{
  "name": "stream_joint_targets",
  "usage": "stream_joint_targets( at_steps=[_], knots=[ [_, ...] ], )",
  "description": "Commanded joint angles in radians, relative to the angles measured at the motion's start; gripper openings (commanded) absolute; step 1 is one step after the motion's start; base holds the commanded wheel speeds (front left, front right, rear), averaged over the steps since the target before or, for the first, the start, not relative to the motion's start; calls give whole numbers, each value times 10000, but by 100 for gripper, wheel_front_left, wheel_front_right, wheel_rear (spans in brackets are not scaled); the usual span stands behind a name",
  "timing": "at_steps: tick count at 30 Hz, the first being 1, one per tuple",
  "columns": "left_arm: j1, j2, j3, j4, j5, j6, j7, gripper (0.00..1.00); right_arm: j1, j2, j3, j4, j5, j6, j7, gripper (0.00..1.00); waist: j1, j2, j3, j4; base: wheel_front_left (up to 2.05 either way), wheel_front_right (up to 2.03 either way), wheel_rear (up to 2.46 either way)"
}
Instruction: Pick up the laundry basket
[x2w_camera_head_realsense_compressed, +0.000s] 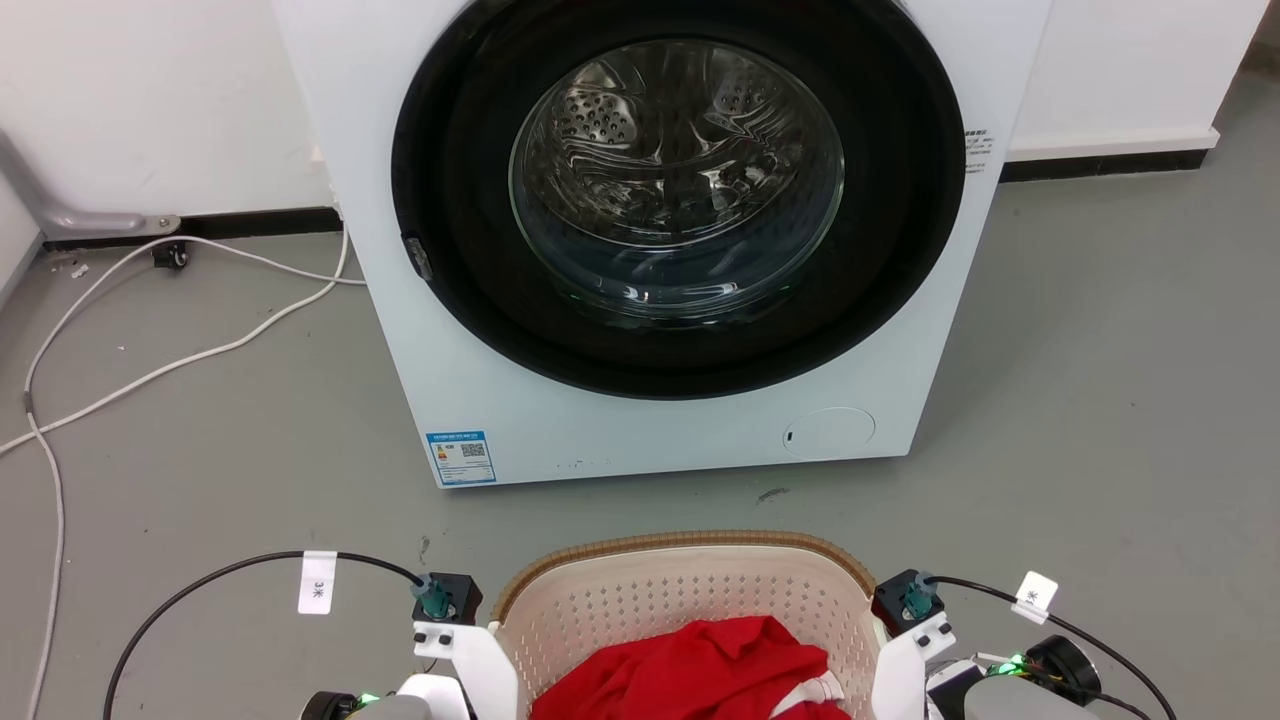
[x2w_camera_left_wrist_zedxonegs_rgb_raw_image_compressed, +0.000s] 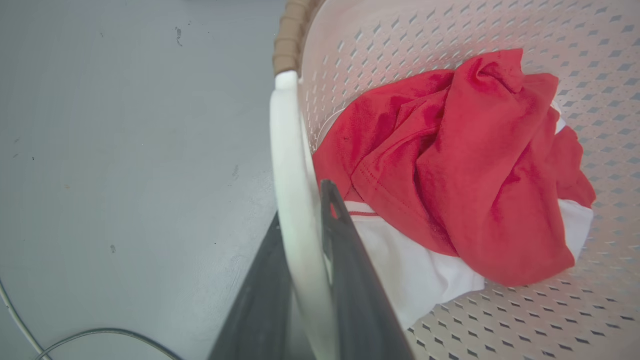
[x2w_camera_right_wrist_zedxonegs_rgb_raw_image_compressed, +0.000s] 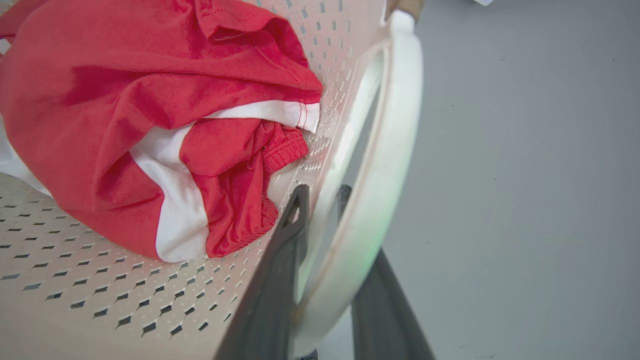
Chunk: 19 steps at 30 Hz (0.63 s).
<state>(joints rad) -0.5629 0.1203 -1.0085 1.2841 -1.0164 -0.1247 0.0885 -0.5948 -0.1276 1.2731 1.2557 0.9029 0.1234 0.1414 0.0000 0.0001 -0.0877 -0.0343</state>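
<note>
Laundry basket (x2w_camera_head_realsense_compressed: 680, 600) on grey floor (x2w_camera_head_realsense_compressed: 1100, 400), just before front-loading washing machine (x2w_camera_head_realsense_compressed: 660, 240); red-and-white garment (x2w_camera_left_wrist_zedxonegs_rgb_raw_image_compressed: 465, 165) inside. Left pincer (x2w_camera_left_wrist_zedxonegs_rgb_raw_image_compressed: 302, 205) clamped across left handle (x2w_camera_left_wrist_zedxonegs_rgb_raw_image_compressed: 290, 165), one finger each side. Right pincer (x2w_camera_right_wrist_zedxonegs_rgb_raw_image_compressed: 322, 192) likewise astride right handle (x2w_camera_right_wrist_zedxonegs_rgb_raw_image_compressed: 395, 125), seemingly tight

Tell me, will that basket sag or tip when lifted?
Probably stiff: the laundry basket keeps its moulded shape. Likely light, holding only red and white clothing. With the left gripper and right gripper on opposite handles, tipping seems unlikely.
</note>
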Motion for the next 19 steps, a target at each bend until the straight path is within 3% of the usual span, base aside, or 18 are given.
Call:
stream_joint_targets(
  at_steps=[1,19],
  knots=[
    [-171,-18,-44,-54,-8,-101,-75,0,-35,113,79,-49,-37,134,-50,0,0,-1,-3,0,0,0,0],
    [-160,5,-250,-29,-204,-101,-97,0,47,125,102,1,-31,134,-103,0,0,-1,-47,-21,0,0,0]
  ],
)
